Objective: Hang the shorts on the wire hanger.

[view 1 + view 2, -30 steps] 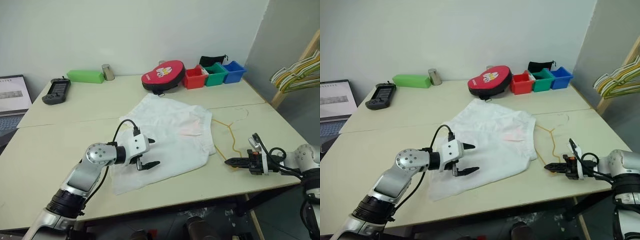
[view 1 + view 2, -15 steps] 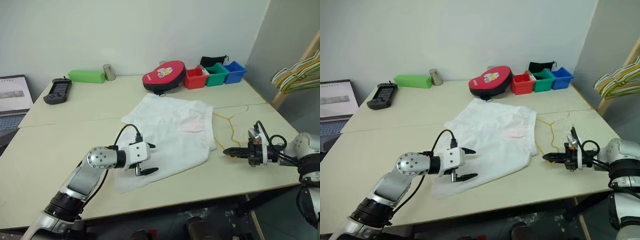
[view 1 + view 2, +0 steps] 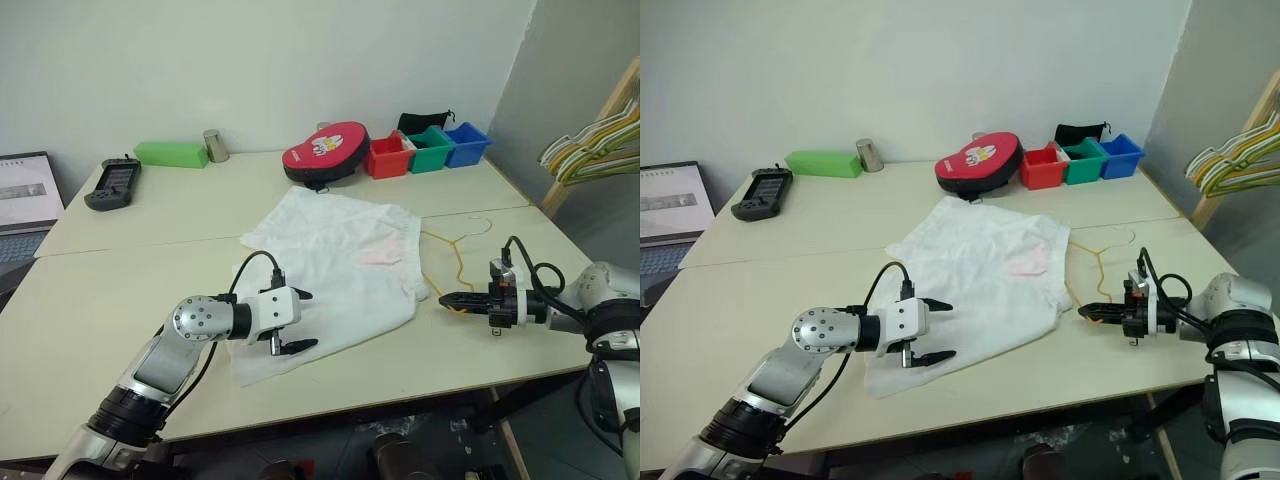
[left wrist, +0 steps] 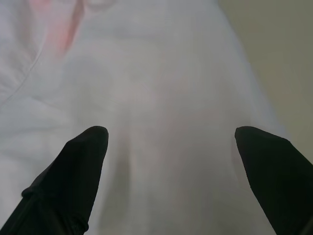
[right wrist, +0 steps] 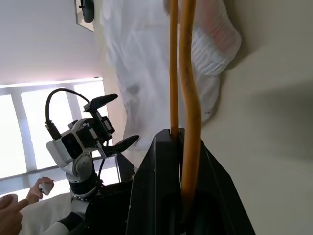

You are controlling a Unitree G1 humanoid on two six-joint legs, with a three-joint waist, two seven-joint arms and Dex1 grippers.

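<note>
The white shorts lie spread flat in the middle of the table, with a faint pink mark near their right side. My left gripper is open just above their near left part, and the fabric shows between its two black fingers. The thin yellowish wire hanger lies on the table just right of the shorts, its hook pointing away. My right gripper is shut on the hanger's near end, close to the shorts' right hem. In the right wrist view the wire runs out from between the shut jaws.
At the table's far edge stand a red round case, red, green and blue bins, a green box, a metal cup, a black controller and a laptop. A bunch of hangers hangs off the table's right side.
My right gripper has moved a little forward and left toward the shorts' hem, rolling its wrist with the hanger wire still in it. The left gripper has stayed in place, open.
</note>
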